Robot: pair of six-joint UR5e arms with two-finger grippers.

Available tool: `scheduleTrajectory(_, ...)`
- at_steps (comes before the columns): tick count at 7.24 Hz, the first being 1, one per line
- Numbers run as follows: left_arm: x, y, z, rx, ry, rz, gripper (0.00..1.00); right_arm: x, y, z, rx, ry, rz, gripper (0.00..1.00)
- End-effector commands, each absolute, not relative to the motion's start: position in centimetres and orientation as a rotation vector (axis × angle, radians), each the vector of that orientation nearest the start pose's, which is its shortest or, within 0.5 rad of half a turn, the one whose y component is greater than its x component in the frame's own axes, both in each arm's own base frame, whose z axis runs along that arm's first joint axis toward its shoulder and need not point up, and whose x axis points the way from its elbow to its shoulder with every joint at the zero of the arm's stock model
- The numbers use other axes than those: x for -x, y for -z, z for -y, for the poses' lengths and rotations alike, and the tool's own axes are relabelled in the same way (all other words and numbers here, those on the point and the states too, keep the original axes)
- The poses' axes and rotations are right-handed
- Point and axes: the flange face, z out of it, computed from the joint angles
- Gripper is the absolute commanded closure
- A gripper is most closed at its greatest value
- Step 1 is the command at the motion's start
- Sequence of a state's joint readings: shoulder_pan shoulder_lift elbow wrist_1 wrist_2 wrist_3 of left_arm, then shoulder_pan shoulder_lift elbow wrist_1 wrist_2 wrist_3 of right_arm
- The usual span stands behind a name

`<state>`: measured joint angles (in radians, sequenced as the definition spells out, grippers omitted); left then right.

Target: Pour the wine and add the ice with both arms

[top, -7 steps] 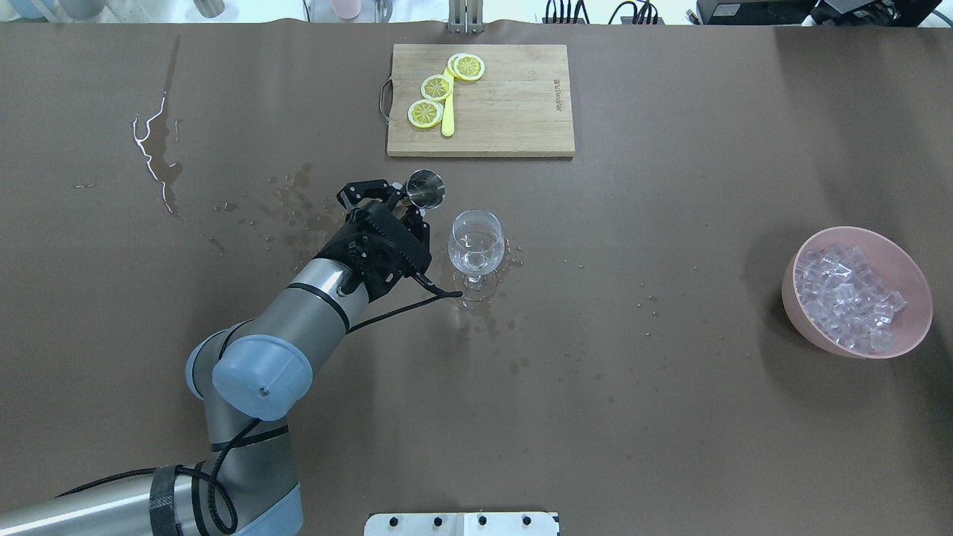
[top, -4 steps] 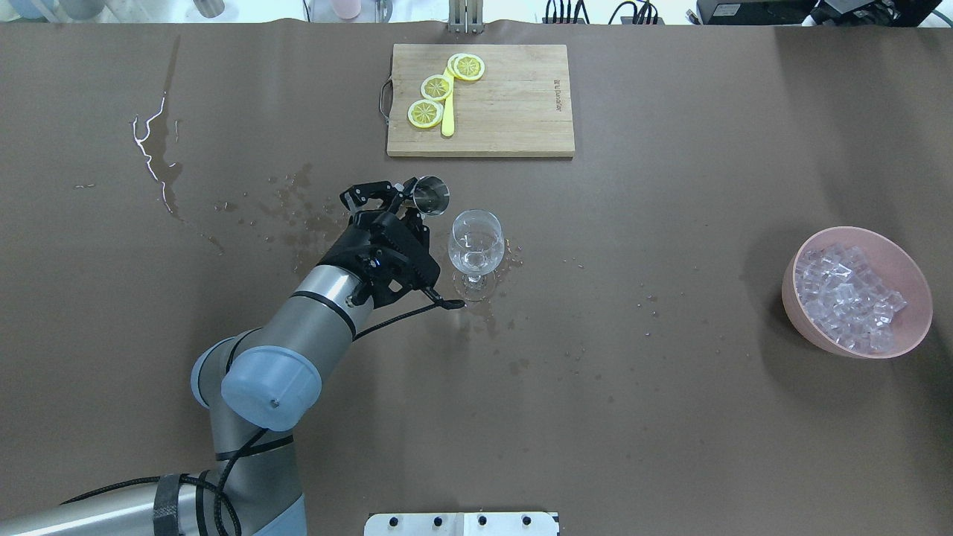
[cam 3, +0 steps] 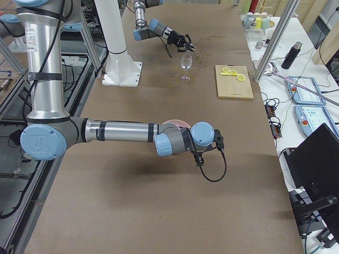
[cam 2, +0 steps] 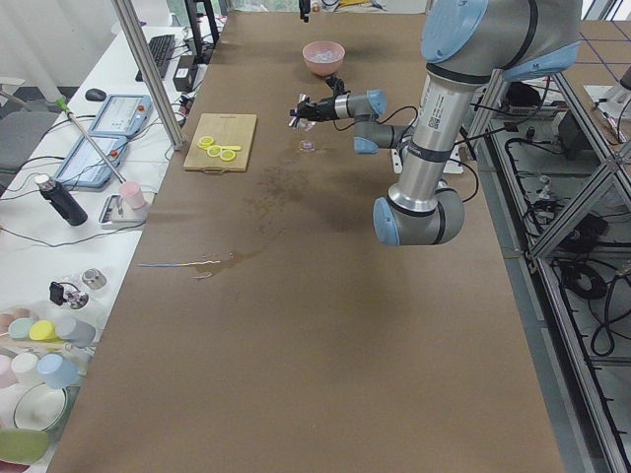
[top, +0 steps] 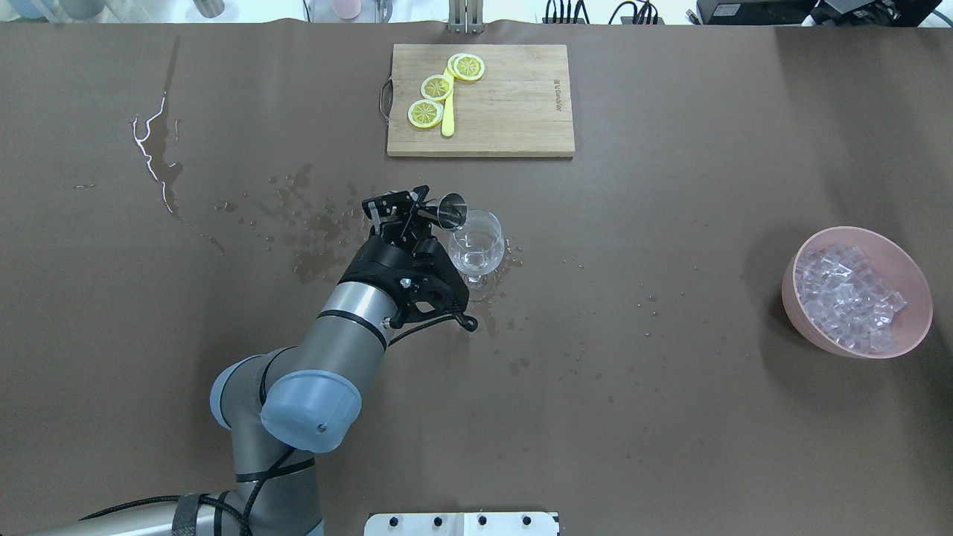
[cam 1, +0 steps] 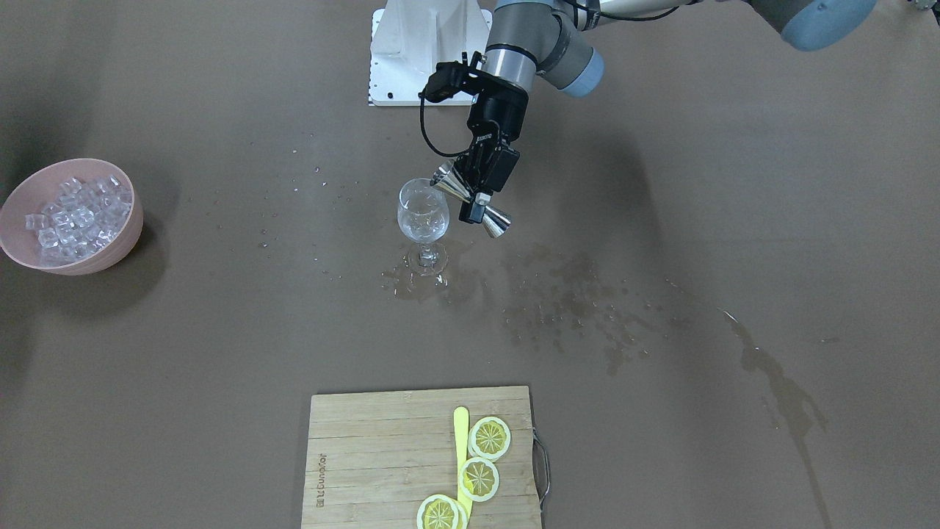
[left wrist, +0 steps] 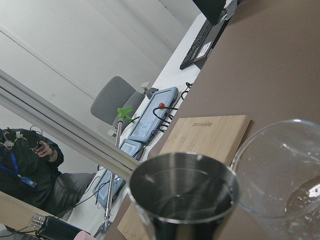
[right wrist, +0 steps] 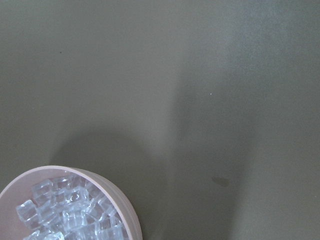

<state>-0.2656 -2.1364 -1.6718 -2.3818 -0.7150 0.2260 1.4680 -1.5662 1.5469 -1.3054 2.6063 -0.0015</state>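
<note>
My left gripper (top: 415, 213) (cam 1: 476, 197) is shut on the waist of a steel jigger (top: 452, 211) (cam 1: 497, 221) (left wrist: 182, 195). The jigger is tilted, with its mouth at the rim of the wine glass (top: 476, 246) (cam 1: 423, 213) (left wrist: 280, 170). A little clear wine (top: 475, 259) lies in the glass, which stands upright in a small puddle. The ice (top: 849, 294) (cam 1: 70, 213) (right wrist: 65, 212) fills a pink bowl (top: 795, 301) (cam 1: 126, 239) at the far right. My right arm's wrist (cam 3: 204, 138) hovers by that bowl; I cannot tell whether its gripper is open or shut.
A wooden cutting board (top: 514, 104) (cam 1: 367, 455) with lemon slices (top: 436, 87) and a yellow knife lies at the table's far edge. Wet splashes (top: 313, 223) and a water streak (top: 153, 152) mark the left side. A white arm base (cam 1: 418, 51) stands at the near edge.
My left gripper has moved right toward the glass and tipped the jigger so its mouth now reaches over the glass rim. The bowl and glass have not moved.
</note>
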Motion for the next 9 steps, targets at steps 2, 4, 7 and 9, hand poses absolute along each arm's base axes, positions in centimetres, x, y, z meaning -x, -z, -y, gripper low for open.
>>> scheduleTrajectory(2, -53.5, -17.4, 36.5, -1.53, -0.682, 0.052, 1.0, 0.4, -62.1, 50.5, -0.17, 0.221, 1.042, 0.0)
scheduleTrajectory(4, -53.7, -17.7, 36.6, -1.507, -0.714, 0.135, 1.0, 0.4, -62.0, 50.6, -0.171, 0.221, 1.042, 0.0)
scheduleTrajectory(7, -54.4, -16.7, 36.9, -1.473, -0.764, 0.238, 1.0, 0.4, -62.4, 50.6, -0.164, 0.218, 1.043, 0.0)
scheduleTrajectory(9, -55.4, -17.2, 37.2, -1.452, -0.786, 0.356, 1.0, 0.4, -62.4, 50.6, -0.163, 0.217, 1.042, 0.0)
